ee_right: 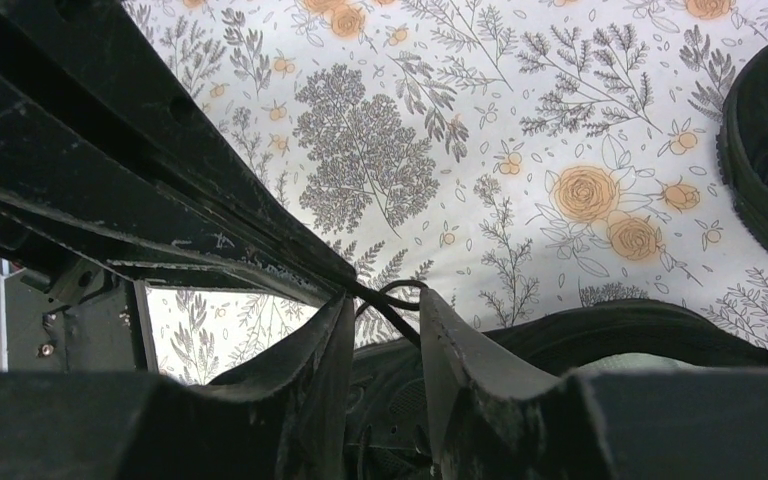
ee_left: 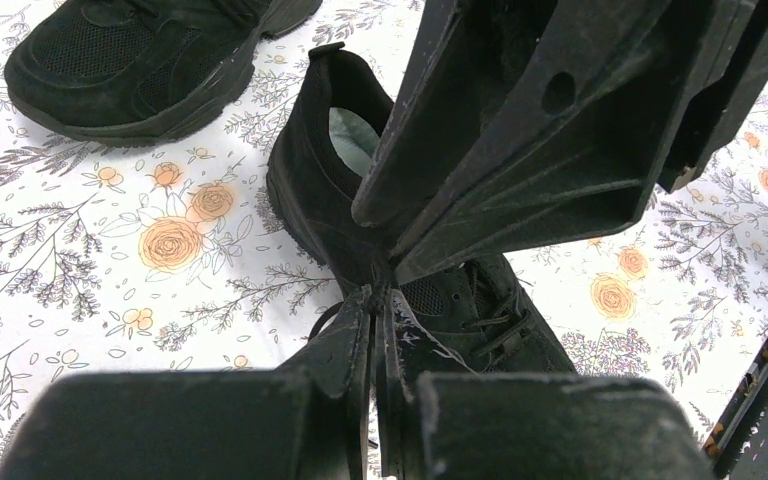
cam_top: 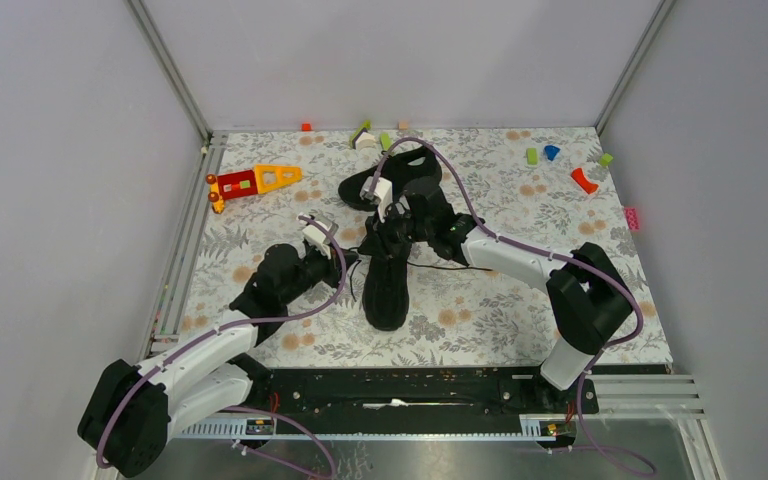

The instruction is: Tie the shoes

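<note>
Two items: near shoe [cam_top: 387,290] lies mid-tabletop [cam_top: 520,310], far shoe [cam_top: 405,172] just behind it. Over the near shoe, the left hand [ee_left: 377,300] is clamped tight, seemingly nipping the lace [ee_right: 397,287] at its tips. The right hand [ee_right: 385,310] is partway open with the lace loop between its fingers, not gripped. Lace looks thin, limp, light and probably slippery, so pinch with the very tips close to the loop. Shoe is soft and may drag if tugged.

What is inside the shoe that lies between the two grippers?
A pale grey insole shows at the heel end of the shoe. Further forward, the right gripper hides the inside in the left wrist view.
</note>
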### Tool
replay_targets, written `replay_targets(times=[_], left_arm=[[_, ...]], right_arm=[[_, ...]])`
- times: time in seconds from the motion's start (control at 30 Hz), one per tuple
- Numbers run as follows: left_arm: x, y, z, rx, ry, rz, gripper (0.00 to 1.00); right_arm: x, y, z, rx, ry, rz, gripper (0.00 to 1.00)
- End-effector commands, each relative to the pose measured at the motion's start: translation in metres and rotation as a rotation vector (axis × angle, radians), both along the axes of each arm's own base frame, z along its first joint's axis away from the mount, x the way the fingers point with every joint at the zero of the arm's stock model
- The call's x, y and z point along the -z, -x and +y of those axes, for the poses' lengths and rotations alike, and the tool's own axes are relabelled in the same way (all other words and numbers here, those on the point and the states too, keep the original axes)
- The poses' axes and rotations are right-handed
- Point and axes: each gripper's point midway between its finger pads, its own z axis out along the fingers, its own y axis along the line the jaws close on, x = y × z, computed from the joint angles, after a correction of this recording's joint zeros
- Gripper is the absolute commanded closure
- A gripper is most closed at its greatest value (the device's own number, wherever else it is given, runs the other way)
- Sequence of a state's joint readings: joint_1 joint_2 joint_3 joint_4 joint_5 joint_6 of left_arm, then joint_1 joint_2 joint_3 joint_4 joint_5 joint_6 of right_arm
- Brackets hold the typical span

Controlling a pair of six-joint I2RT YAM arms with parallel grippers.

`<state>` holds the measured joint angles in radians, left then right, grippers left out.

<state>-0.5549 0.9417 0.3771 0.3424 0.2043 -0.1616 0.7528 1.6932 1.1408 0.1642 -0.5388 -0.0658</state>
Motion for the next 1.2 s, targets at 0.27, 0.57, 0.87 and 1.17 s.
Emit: replay_targets(times=[0.27, 0.57, 0.87, 1.17], left_arm=[[-0.019, -0.005, 0.001, -0.02, 0.035, -0.071, 1.0], [-0.013, -0.009, 0.001, -0.032, 0.011, -0.042, 1.0], [0.018, -0.019, -0.013, -0.004, -0.051, 0.099, 1.0], [0.021, -0.024, -0.032, 0.039, 0.0, 0.143, 0.82]], right_arm=[[-0.008, 0.002, -0.005, -0.03, 0.045, -0.073, 0.67], [-0.029, 0.005, 0.0, -0.033, -0.025, -0.077, 0.93], [-0.033, -0.001, -0.009, 0.049, -0.047, -0.097, 1.0], [-0.028, -0.008, -0.015, 0.121, -0.049, -0.052, 1.0]])
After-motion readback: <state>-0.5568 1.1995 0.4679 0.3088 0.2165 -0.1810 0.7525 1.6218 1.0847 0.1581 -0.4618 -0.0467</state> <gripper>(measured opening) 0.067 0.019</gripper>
